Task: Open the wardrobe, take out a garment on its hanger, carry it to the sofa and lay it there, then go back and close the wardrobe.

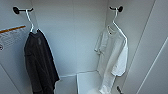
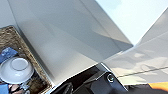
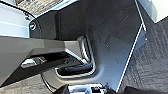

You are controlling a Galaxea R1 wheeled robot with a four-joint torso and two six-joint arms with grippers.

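Tall white wardrobe [image 1: 75,37] stands open. Thin white short-sleeved shirt [image 1: 112,55] hangs right on its thin white hanger [image 1: 115,18], off a black hook [image 1: 119,9]. We haven't lifted the hanger clear. Pincer state: both open.

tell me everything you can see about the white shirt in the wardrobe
The white shirt is short-sleeved, of thin, light-looking fabric, a little creased. It hangs full length on a thin white hanger, whose hook sits on a black hook high on the wardrobe's right inner wall. Its hem reaches near the wardrobe floor. Nothing else touches it.
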